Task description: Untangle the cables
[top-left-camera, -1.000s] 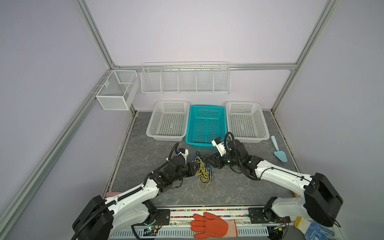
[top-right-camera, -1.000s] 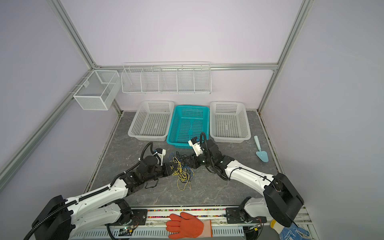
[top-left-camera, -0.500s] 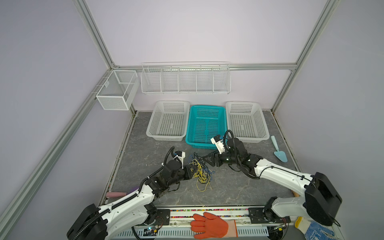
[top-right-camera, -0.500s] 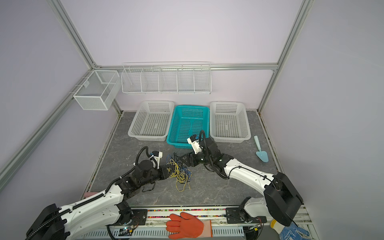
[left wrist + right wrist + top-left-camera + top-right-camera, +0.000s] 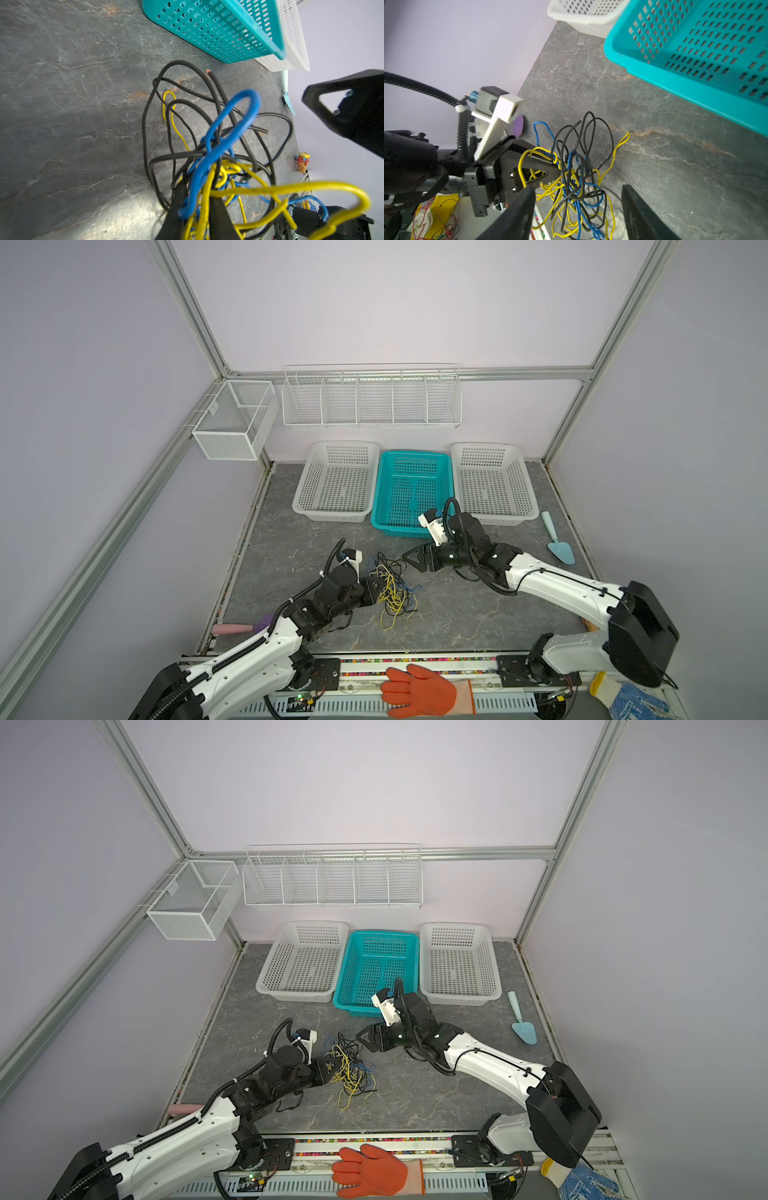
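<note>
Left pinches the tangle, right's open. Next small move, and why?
Probably ease the right gripper forward and close on the free black side of the cables: it stands open and empty beside them, while the left gripper pins blue and yellow strands.

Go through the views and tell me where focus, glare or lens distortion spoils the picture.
Left wrist view: the nearest blue cable and yellow cable loops are out of focus, the black cables farther off are sharp, and glare brightens a patch of tabletop. Right wrist view: the tangle is sharp. Both top views: soft, even light; the frame posts splay outward, a wide-lens effect.
</note>
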